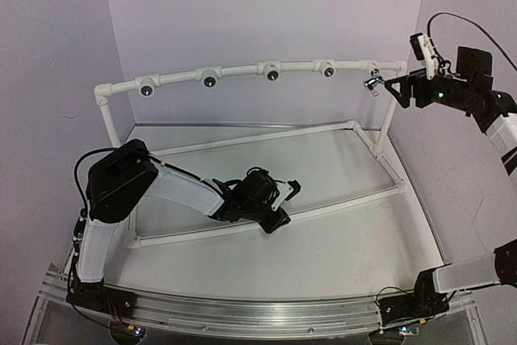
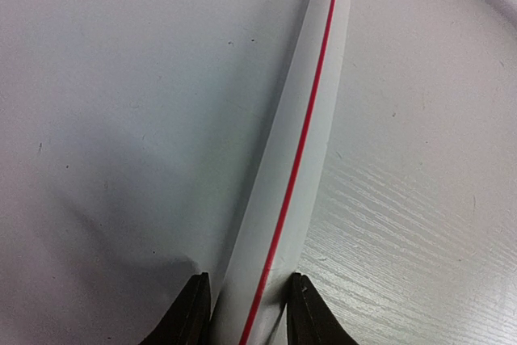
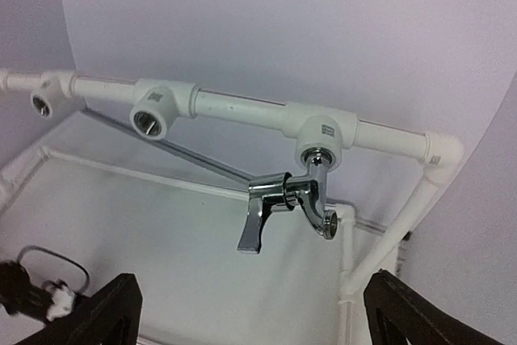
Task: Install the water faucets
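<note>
One silver water faucet (image 3: 289, 196) hangs from the rightmost white fitting (image 3: 325, 132) of the top pipe, handle pointing down; it shows in the top view (image 1: 372, 84) too. My right gripper (image 3: 254, 313) is open, its jaws wide apart, empty and a little back from the faucet; in the top view it (image 1: 391, 86) is just right of it. My left gripper (image 2: 249, 313) is shut on the frame's lower white pipe with a red line (image 2: 299, 143), low on the table in the top view (image 1: 277, 216). No other faucet is in view.
The white pipe frame (image 1: 242, 69) arches across the back with several empty fittings with dark holes (image 1: 209, 80) (image 3: 150, 121). Its posts (image 1: 386, 119) and base pipes (image 1: 266, 136) ring the white table. Purple walls stand close behind and at both sides.
</note>
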`<state>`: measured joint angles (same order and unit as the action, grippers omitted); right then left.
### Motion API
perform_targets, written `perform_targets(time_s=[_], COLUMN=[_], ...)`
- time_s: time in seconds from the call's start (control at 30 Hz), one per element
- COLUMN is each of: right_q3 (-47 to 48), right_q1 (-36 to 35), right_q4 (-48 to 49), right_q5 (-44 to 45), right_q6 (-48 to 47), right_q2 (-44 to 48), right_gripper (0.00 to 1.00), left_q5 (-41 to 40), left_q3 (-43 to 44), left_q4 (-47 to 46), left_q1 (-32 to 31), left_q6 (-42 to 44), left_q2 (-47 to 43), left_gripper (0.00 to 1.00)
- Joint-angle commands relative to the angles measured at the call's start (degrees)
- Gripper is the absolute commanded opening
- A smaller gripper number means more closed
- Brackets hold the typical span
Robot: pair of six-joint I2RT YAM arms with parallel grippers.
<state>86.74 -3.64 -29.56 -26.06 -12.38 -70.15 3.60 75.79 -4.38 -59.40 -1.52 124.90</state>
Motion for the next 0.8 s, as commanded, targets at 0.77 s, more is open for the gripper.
perform_targets(time_s=[0.77], right_q3=[-6.3], right_q1=[-19.5], right_q4=[30.7], right_q5=[50.2], right_q6=[-72.3], right_q2=[-14.4], right_gripper=[0.93], left_q5=[-0.5], left_q3=[-6.8], left_q4=[28.3], left_q1=[0.5], left_q6=[-6.2], left_q2=[9.2], left_gripper=[0.00])
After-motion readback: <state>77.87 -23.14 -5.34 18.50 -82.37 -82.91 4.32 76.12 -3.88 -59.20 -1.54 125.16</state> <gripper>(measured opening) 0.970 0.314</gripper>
